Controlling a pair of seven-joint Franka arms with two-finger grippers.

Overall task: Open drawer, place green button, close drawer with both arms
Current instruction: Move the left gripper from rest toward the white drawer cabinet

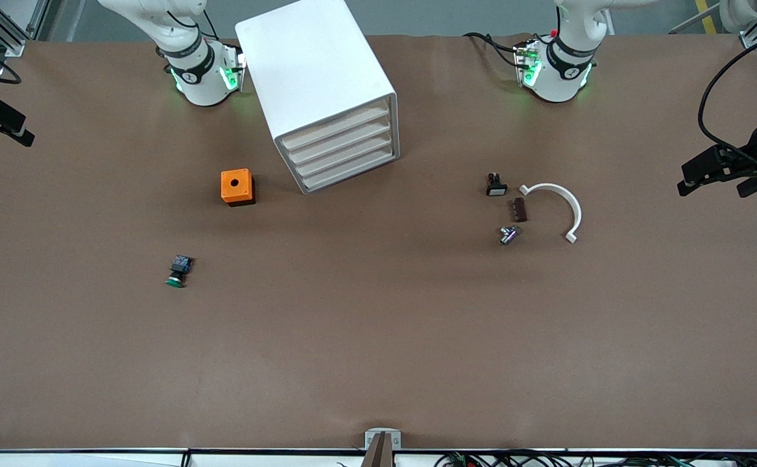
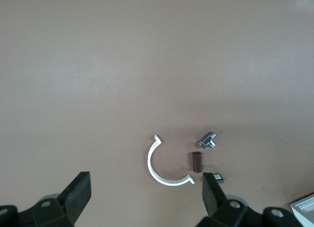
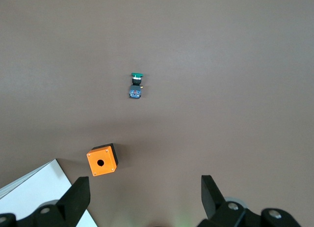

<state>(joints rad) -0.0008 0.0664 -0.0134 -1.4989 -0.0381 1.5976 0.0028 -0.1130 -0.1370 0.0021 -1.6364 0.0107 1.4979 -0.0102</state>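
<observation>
With all four drawers shut, the white cabinet point(image 1: 323, 91) stands mid-table; the lowest drawer point(image 1: 349, 173) stays closed. The green-capped button point(image 1: 178, 271) lies nearer the camera than the orange cube point(image 1: 237, 187). Both grippers, left point(image 2: 147, 200) and right point(image 3: 145, 200), wait with jaws apart above the table.

drawer point(image 1: 348, 176) front: open tabletop point(image 1: 378, 337) before it
button point(image 1: 179, 270): bare all round; orange cube point(image 1: 237, 187) well apart
left-arm end: small parts cluster point(image 1: 511, 211), white arc point(image 1: 558, 209)
</observation>
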